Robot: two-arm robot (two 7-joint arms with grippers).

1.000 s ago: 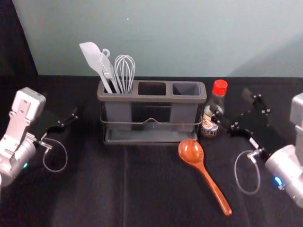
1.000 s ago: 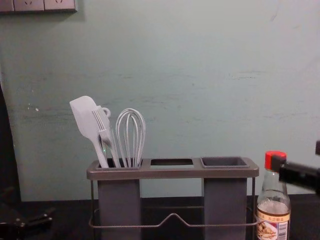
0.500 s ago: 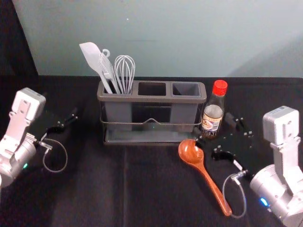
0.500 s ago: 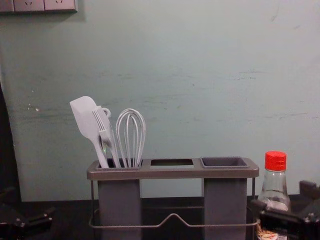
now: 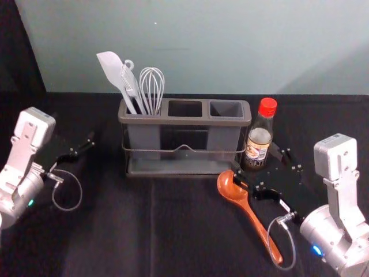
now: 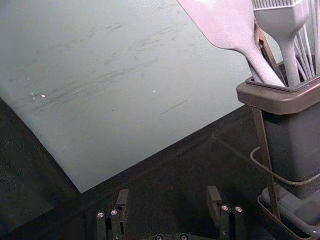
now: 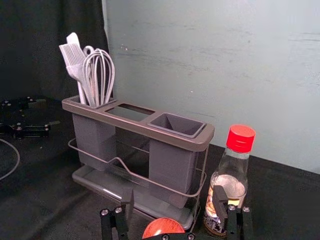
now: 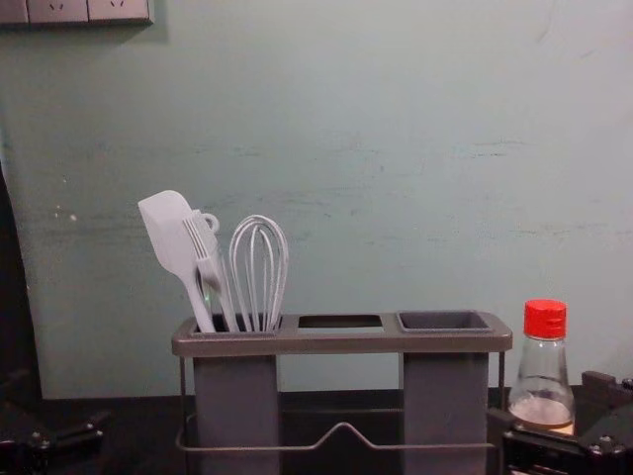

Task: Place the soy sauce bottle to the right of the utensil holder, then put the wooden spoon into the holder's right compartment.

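Toward eleven o'clock on my head-view clock, centred on the utensil holder [image 5: 184, 120], a spatula [image 5: 110, 69], a brush [image 5: 129, 82] and a whisk [image 5: 152, 86] stand in its left compartment. The soy sauce bottle [image 5: 260, 137] is upright at three, just beside the holder. Close in at five, the wooden spoon [image 5: 248, 211] lies on the worktop [image 5: 109, 236], handle slanting out that way; a looped cable [image 5: 294, 248] overlaps the handle's end. My right gripper [image 5: 255, 161] reaches in around four, jaws spread wide and gripping nothing, one overlapping the spoon's bowl, the other near the bottle's base; I can't tell whether either touches. My left gripper [image 5: 75, 130] sits parked at nine, its jaws well apart.
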